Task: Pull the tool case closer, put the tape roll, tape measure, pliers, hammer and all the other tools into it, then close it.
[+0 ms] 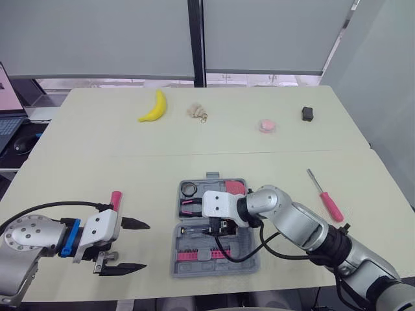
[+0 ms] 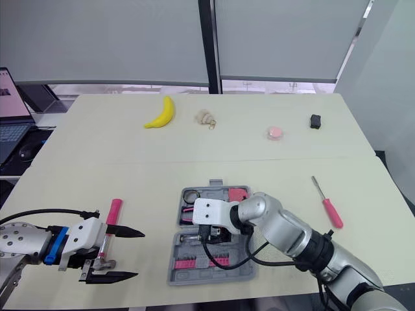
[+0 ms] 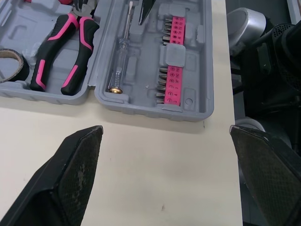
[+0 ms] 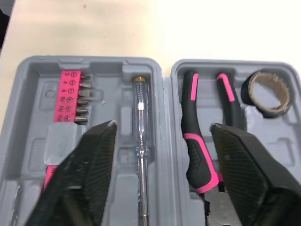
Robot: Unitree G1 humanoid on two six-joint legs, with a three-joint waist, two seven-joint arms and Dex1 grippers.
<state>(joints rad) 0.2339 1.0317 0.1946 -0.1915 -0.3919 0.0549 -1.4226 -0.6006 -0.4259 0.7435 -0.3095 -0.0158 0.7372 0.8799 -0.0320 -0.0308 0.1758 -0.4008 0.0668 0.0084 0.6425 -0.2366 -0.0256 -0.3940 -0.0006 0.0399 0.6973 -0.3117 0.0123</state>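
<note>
The grey tool case [image 1: 249, 256] lies open near the table's front edge. In it are a tape roll [image 1: 189, 189], pink-handled pliers [image 1: 191, 206], a pink tape measure [image 1: 235, 187], a clear tester screwdriver [image 4: 141, 127] and a pink bit strip [image 3: 173, 56]. My right gripper [image 1: 224, 228] hovers open just above the case, over the tester screwdriver, holding nothing. My left gripper [image 1: 144, 246] is open and empty left of the case, pointing at it. A pink-handled tool [image 1: 116, 199] lies partly hidden under my left wrist. A pink screwdriver [image 1: 326, 196] lies on the table to the right.
Along the far side of the table [image 1: 97, 162] lie a banana [image 1: 154, 107], a small beige item [image 1: 196, 112], a pink item [image 1: 268, 125] and a small black item [image 1: 308, 114]. A laptop [image 1: 6, 123] and mouse [image 1: 23, 144] sit off the table's left edge.
</note>
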